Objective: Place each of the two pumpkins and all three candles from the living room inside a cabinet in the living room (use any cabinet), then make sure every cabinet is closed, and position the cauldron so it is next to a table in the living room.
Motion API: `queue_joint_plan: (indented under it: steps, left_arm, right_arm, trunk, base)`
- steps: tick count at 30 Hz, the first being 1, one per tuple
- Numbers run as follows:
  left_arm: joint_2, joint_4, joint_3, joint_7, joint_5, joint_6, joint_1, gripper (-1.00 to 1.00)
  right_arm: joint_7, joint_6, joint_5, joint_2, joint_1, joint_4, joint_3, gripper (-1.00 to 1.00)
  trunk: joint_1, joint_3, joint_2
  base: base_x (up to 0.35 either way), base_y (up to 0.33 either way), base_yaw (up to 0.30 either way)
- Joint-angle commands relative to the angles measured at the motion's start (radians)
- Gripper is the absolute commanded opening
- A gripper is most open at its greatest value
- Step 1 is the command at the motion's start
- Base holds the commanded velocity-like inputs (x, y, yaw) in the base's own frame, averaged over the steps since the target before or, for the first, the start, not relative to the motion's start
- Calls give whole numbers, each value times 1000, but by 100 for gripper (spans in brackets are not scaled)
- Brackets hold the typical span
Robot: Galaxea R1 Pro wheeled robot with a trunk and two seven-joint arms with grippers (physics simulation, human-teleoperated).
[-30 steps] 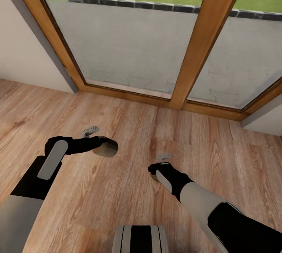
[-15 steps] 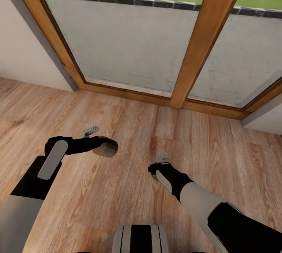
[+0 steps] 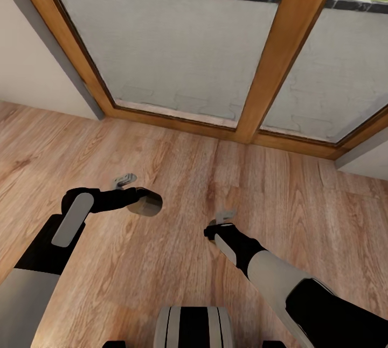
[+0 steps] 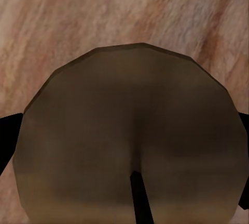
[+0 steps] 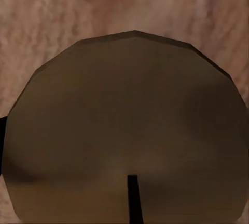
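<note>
Open floor; window frame ahead

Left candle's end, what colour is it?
Dull brown-beige; the candle end shows best in the left wrist view.

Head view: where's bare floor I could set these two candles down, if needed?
Bare wood floor runs from the window frame back to both arms, widest between the arms, above the robot's trunk. More lies right of the right gripper, toward the wall corner. Tightest is ahead of the left gripper and its candle.
</note>
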Motion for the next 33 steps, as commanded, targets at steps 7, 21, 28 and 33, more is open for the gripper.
queue_joint_plan:
  steps: [7,21,28,33]
  left_arm:
    - [1,-1,-2,10,12,1,0,-100]
    - [1,0,-2,13,12,0,0,-100]
    - [1,0,-2,13,12,0,0,-100]
    - [0,0,-3,16,12,0,0,-100]
  right_arm:
    - [-14,3,-11,0,-1,-1,6,-100]
    - [-8,3,-11,0,-1,-1,5,-100]
    - [-7,2,-11,0,-1,-1,6,-100]
    - [-7,2,-11,0,-1,-1,5,-100]
  trunk:
    - [0,-1,0]
    - [0,-1,0]
    - [0,-1,0]
    - [0,-1,0]
  base:
    - [0,0,0]
    - [0,0,0]
    - [0,0,0]
    - [0,0,0]
